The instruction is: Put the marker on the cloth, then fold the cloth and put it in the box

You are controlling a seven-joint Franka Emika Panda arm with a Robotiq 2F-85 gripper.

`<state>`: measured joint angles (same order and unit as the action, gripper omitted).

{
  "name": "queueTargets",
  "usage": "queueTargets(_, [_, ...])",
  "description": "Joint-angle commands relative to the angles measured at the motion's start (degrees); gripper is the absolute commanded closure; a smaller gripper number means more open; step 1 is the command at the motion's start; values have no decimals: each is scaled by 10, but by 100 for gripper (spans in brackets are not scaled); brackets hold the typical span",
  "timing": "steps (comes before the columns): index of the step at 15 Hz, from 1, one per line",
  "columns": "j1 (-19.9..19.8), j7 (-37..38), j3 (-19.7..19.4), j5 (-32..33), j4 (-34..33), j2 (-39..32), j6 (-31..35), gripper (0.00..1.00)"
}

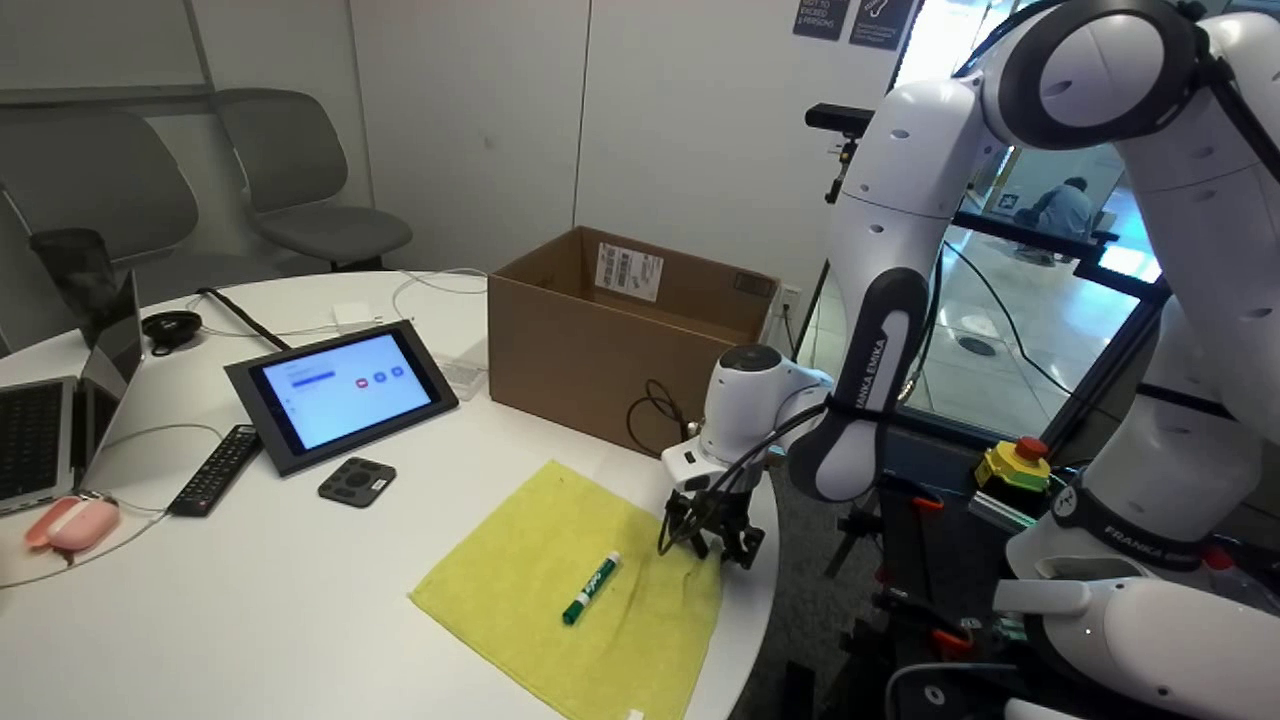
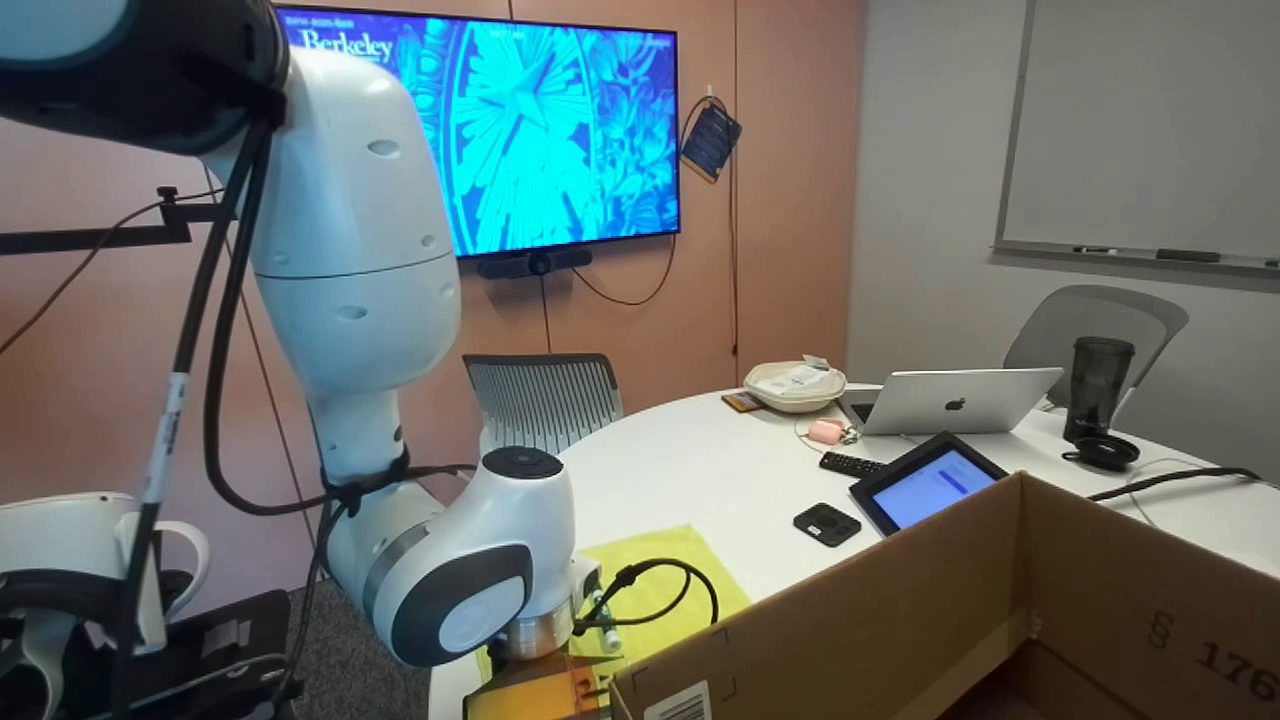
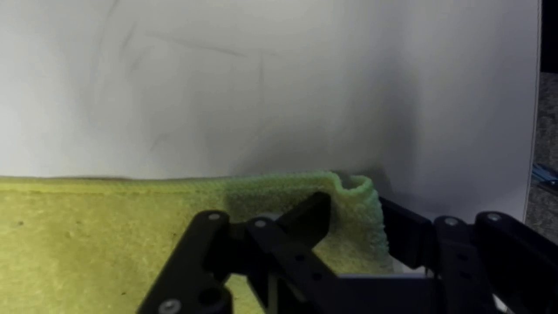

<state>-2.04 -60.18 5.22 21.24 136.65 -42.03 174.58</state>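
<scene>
The yellow cloth (image 1: 520,560) lies spread flat near the table's edge; it also shows in an exterior view (image 2: 695,560) and the wrist view (image 3: 109,235). The green marker (image 1: 591,589) lies on the cloth near its middle; it is partly visible in an exterior view (image 2: 609,634). The brown cardboard box (image 1: 590,360) stands open-topped behind the cloth, and its near walls show in an exterior view (image 2: 850,640). My gripper (image 1: 722,555) is down at the cloth's corner. In the wrist view its fingers (image 3: 355,213) stand apart on both sides of the corner, which buckles up between them.
A touch-screen tablet (image 1: 345,390), a small black puck (image 1: 357,482), a remote (image 1: 215,470), a pink case (image 1: 75,525) and a laptop (image 1: 40,440) are on the white table. The table's edge (image 1: 765,600) runs close beside the gripper. A cable loops at the wrist.
</scene>
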Motion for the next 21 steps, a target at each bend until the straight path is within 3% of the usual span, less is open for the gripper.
queueTargets(1, [11,16,-8,11,2,-5,8,93])
queueTargets(2, [6,15,-4,10,4,-1,6,87])
queueTargets(6, [-4,26,6,2,13,18,6,86])
queueTargets(11, [-20,44,19,-2,9,25,-2,89])
queueTargets(21, [-86,60,69,-16,4,42,-6,90])
